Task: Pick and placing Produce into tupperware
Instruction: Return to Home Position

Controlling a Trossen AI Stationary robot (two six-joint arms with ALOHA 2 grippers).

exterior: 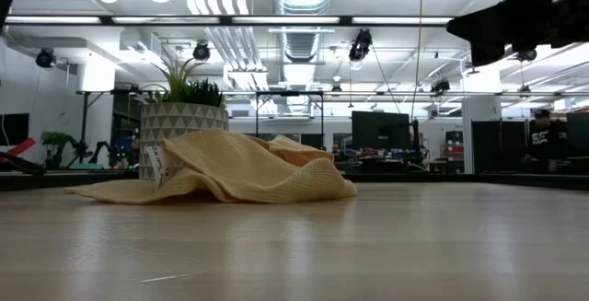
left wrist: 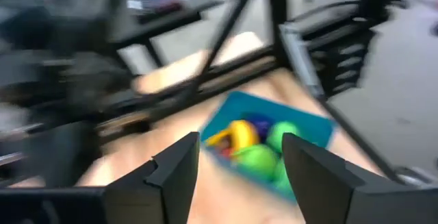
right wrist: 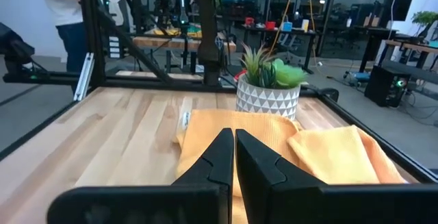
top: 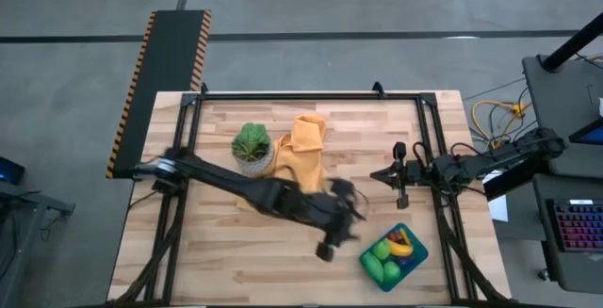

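place: robotics lab | evidence: exposed ceiling ducts (exterior: 304, 25), monitors (exterior: 379, 131), workbenches (right wrist: 164, 42), concrete floor (top: 330, 7), loose cables (top: 495, 115)

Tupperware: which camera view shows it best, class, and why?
The high view: the whole tupperware shows from above, produce inside. The left wrist view catches part of it; the low and right wrist views miss it.

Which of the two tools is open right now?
The left tool, near the tupperware, is about half open; the right tool is pinched shut.
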